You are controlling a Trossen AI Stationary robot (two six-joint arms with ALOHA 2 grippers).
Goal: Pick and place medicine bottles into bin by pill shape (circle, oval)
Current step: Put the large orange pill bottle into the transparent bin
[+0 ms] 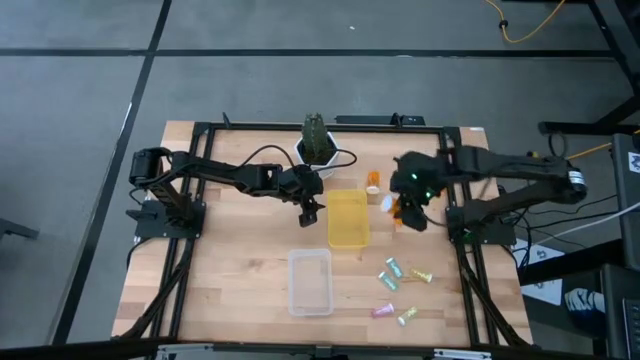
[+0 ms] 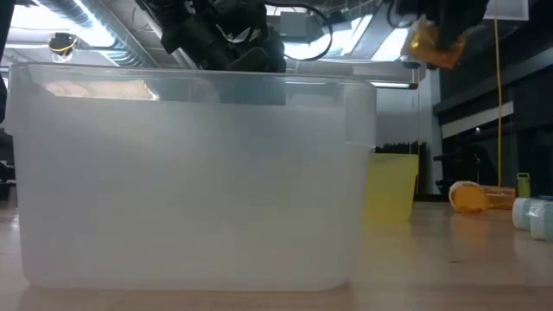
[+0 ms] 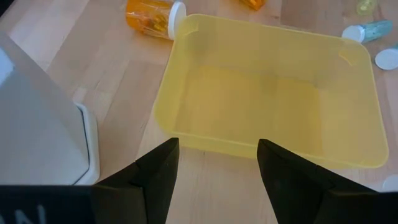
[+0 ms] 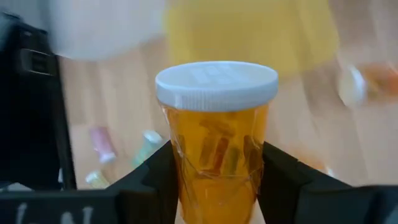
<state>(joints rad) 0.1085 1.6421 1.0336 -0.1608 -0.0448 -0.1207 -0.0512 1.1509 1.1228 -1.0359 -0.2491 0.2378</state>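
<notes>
My right gripper is shut on an orange medicine bottle with a white cap, held in the air to the right of the yellow bin; the low view shows this bottle high above the table. A second orange bottle lies on its side beyond the yellow bin. Several small pale bottles lie on the table's near right. A clear bin stands near the front edge. My left gripper hangs open at the yellow bin's left rim, touching nothing. My right gripper pinches the orange bottle's body between its two fingers, one on each side, below the cap. The bottle lies across the fingers, its white cap tipped toward the wrist. The fingers slant downward, and the bottle is clear of the table.
A white pot with a green plant stands at the far edge, just behind my left gripper. The held bottle's white cap is beside the yellow bin's right side. Bare wood lies to the left of both bins.
</notes>
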